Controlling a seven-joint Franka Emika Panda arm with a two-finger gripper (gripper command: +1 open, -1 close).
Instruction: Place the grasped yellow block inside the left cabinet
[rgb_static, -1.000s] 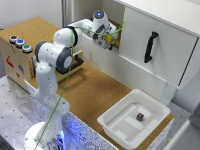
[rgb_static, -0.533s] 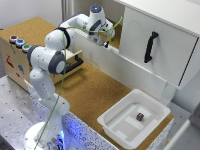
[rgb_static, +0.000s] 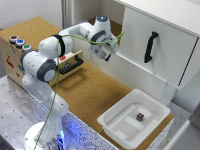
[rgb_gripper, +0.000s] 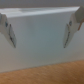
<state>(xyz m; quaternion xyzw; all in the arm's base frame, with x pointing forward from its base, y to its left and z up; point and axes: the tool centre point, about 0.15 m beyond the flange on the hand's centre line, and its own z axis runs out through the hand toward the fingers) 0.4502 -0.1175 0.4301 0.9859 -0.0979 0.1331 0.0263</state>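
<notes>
Pulled back out of the left cabinet (rgb_static: 116, 26), the jaws (rgb_gripper: 39, 31) stand apart, released.

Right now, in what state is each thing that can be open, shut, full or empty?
Robot gripper: open, nothing between fingers.
White-walled left cabinet with cork floor: open at the front.
White plastic tub: holds small dark brown cube.
Tiny yellow block: not visible.
</notes>
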